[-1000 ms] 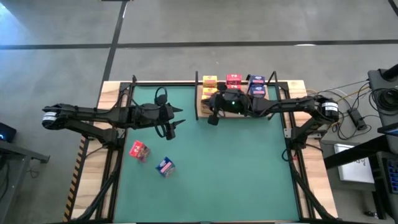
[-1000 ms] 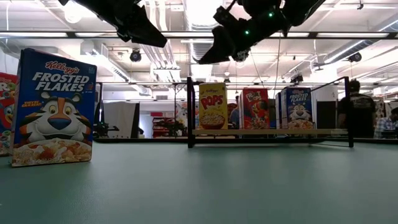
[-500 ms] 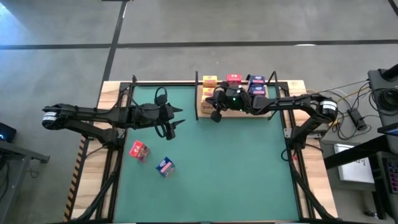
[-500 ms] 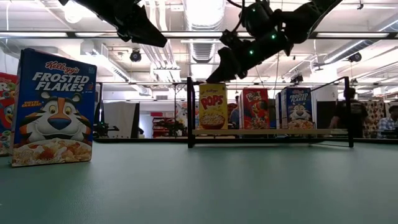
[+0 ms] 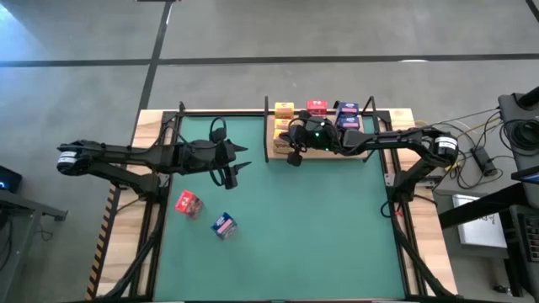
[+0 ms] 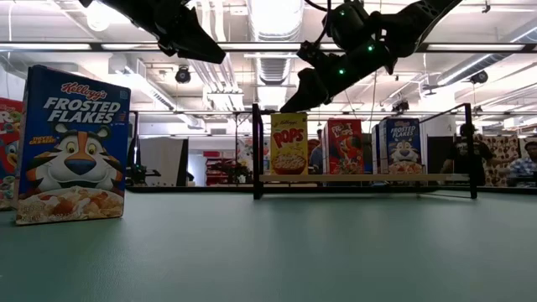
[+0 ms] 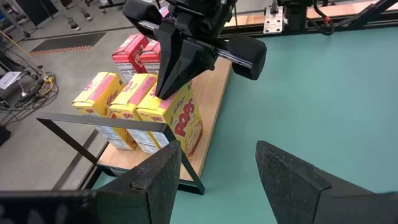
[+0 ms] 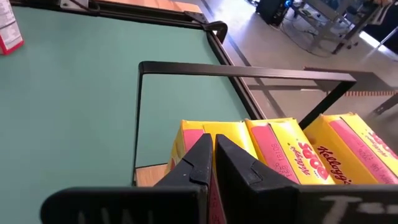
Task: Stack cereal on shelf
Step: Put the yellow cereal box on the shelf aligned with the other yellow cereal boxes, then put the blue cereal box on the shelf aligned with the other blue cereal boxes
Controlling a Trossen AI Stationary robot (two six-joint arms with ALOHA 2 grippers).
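The right gripper [image 5: 290, 160], fingers pressed together, now hangs nearer the front yellow cardboard cereal box [image 7: 180, 121] at the twelve o'clock edge, its arm pulled back toward three o'clock.

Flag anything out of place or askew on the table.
Two cereal boxes sit off the shelf on the green mat: a red box and a blue box, near the left pincer, both turned at angles. The shut right pincer is at the front yellow box.
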